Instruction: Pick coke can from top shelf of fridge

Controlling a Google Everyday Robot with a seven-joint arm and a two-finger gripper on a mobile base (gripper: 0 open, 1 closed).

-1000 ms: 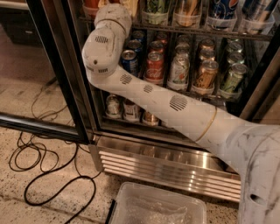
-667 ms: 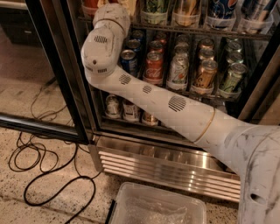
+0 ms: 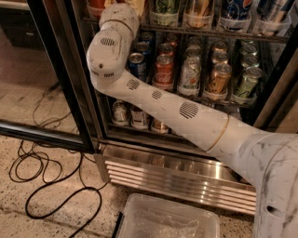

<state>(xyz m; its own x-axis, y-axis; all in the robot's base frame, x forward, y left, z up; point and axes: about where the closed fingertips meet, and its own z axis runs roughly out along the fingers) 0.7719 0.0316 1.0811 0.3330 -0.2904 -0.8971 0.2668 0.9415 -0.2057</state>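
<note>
The fridge [image 3: 84, 93] stands open, its glass door swung out to the left. The top shelf [image 3: 209, 31] is the dark wire rack near the upper edge and holds bottles and cans cut off by the frame. On it at the far left only the lower part of a red can [image 3: 97, 3] shows; it is the coke can as far as I can tell. My white arm [image 3: 186, 111] reaches up from the lower right. My gripper [image 3: 132, 5] is at the top edge beside that red can, mostly out of frame.
The rack below holds a blue can [image 3: 137, 65], a red Coca-Cola can [image 3: 164, 69], a gold-brown can [image 3: 218, 80] and green cans [image 3: 246, 82]. More cans [image 3: 139, 116] stand lower down. The ribbed steel base [image 3: 177, 179], a clear plastic bin [image 3: 167, 218] and black cables [image 3: 42, 181] are at floor level.
</note>
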